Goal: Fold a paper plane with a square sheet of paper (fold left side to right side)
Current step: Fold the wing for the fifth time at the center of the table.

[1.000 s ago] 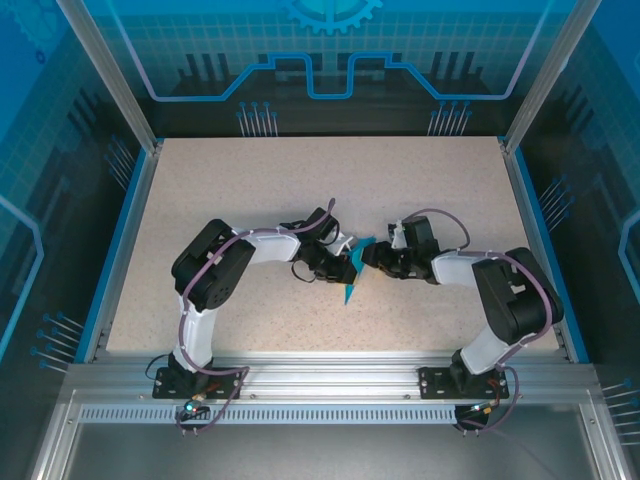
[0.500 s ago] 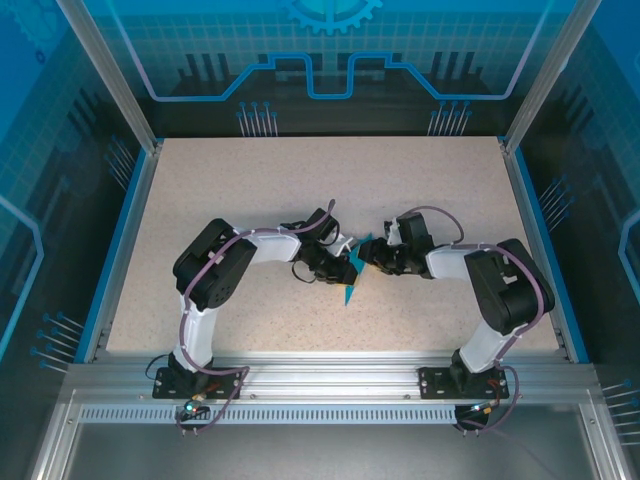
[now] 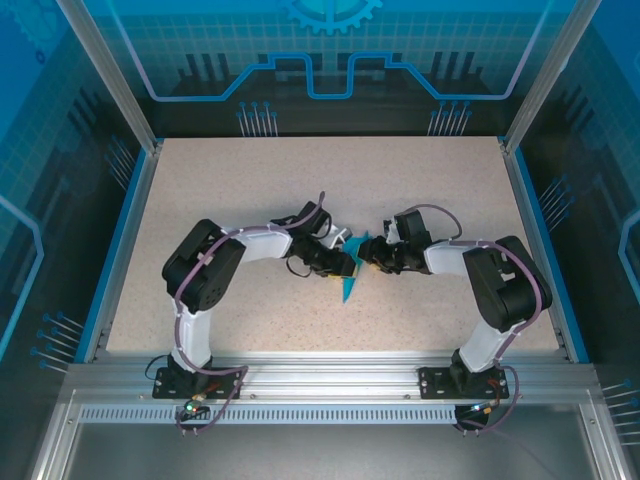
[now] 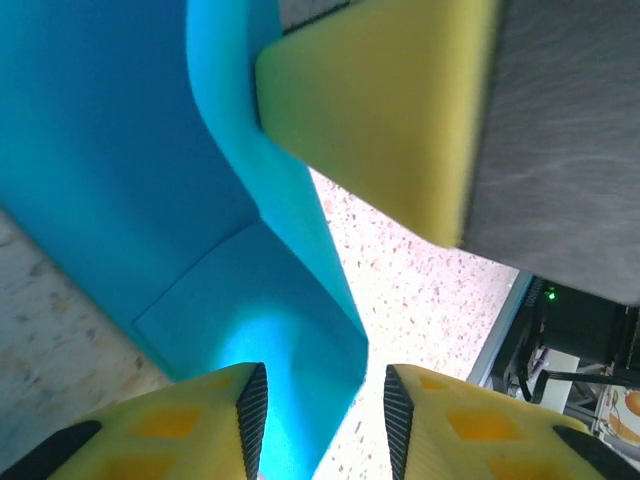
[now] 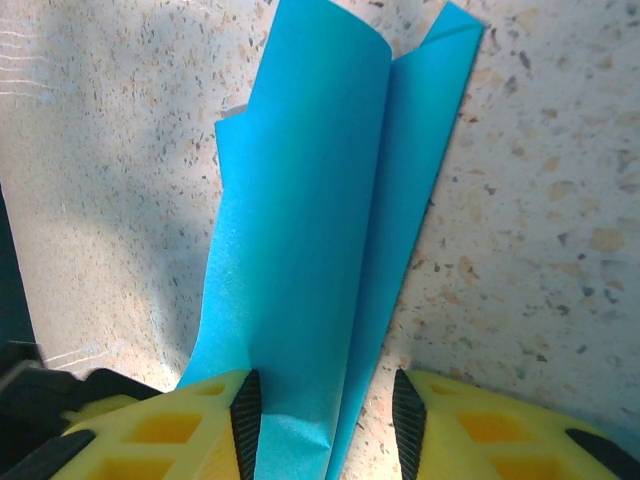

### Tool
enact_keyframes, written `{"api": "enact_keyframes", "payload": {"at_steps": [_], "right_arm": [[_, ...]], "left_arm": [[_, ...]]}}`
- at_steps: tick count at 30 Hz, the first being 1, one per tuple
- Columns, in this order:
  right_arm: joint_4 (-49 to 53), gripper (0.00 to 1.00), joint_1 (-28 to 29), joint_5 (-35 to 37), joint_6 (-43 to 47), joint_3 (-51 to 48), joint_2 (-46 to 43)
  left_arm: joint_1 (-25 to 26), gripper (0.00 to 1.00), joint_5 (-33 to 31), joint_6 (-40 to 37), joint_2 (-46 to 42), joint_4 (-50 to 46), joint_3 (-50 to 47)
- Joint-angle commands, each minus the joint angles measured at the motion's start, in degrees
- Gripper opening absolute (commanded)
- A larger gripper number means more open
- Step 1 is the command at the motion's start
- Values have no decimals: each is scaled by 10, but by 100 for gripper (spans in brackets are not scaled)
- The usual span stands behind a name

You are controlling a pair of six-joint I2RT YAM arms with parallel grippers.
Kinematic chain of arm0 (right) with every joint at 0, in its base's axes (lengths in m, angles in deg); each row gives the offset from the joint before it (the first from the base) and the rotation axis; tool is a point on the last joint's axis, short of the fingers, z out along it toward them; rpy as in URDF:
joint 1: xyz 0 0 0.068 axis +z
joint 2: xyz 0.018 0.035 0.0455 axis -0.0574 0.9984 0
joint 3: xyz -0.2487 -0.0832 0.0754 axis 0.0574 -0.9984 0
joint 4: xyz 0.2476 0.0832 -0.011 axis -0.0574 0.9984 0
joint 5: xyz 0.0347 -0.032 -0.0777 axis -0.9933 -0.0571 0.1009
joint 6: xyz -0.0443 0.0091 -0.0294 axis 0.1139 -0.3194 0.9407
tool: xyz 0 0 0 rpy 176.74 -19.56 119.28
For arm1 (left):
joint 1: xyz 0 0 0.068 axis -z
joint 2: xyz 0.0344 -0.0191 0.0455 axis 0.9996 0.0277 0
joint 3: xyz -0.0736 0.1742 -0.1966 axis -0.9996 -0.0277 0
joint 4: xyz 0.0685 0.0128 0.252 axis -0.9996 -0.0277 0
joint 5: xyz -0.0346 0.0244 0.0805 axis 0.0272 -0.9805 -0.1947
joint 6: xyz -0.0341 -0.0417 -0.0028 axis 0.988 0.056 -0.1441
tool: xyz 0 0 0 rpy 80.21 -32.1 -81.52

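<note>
The teal-blue sheet of paper (image 3: 349,283) lies at the table's middle, folded into a slim, pointed, layered shape with one flap curling up. My left gripper (image 3: 340,265) meets it from the left and my right gripper (image 3: 368,260) from the right. In the left wrist view the left gripper (image 4: 320,420) is open, and the paper (image 4: 120,150) rests against one pad with a gap to the other. A yellow finger of the right gripper (image 4: 380,110) hangs just beyond. In the right wrist view the right gripper (image 5: 325,420) is open astride the paper (image 5: 310,200), one pad touching it.
The speckled beige table (image 3: 300,190) has blue side rails and an aluminium frame along its near edge. Both arms bend inward, so their elbows stand wide at the left and right.
The left jaws have opened off the paper, and the left elbow has swung a little left. The right gripper has edged left towards the paper, its jaws slightly narrower.
</note>
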Motion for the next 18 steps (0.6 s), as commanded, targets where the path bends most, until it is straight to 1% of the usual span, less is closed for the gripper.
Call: {"api": "enact_keyframes", "payload": {"at_steps": [1, 6, 11, 18], "right_arm": [[19, 42, 8, 16, -1, 0, 34], [19, 42, 8, 15, -1, -1, 32], [23, 42, 8, 16, 3, 0, 31], [24, 41, 8, 12, 3, 4, 36]], "left_arm": [[-14, 41, 23, 1, -35, -1, -10], [-25, 42, 18, 3, -37, -1, -3], [-38, 43, 16, 40, -15, 27, 13], [-39, 43, 21, 49, 18, 30, 41]]}}
